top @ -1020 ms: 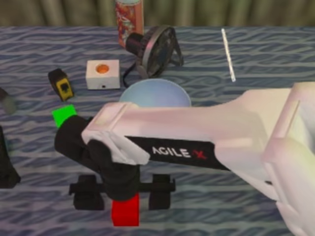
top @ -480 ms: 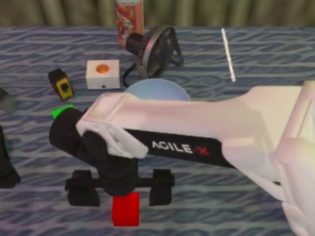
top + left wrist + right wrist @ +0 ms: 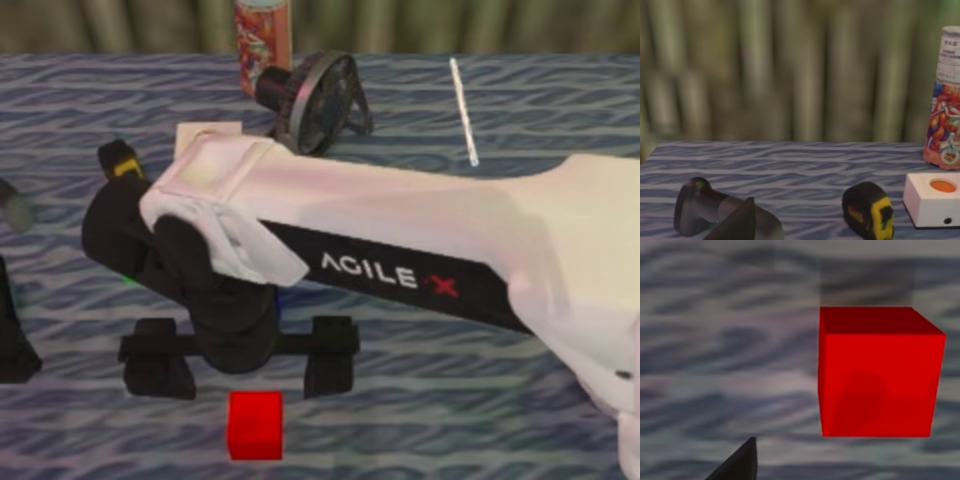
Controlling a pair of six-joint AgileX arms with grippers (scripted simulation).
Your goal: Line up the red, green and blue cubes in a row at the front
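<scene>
Red cube (image 3: 255, 425) now sits free on the table near the front edge, a little left of the middle, and nothing touches it. Half a second ago the right gripper (image 3: 240, 352) was right over the cube; one second ago it covered the top of it. Now the gripper has moved back toward the far side, its two fingers are spread wide apart and hold nothing, and a strip of bare table lies between them and the cube. In the right wrist view the cube (image 3: 880, 372) stands flat and square on the patterned cloth. I judge that the first cube is placed and released, so one of three is done.

Of the green cube, only a very small green spot (image 3: 128, 280) shows at the left side of the black wrist, because the right arm has come over it. The blue cube I cannot see; a thin blue glint under the arm may be it, but I cannot tell.

The left gripper (image 3: 8, 335) stays parked at the left edge of the table; I cannot tell if it is open.

Along the front edge there is open room on both sides of the red cube for the other two. Behind the arm stand a tape measure (image 3: 122, 160), a white block (image 3: 205, 130), a fan (image 3: 315, 100) and a can (image 3: 262, 35), so lifting there needs care.
</scene>
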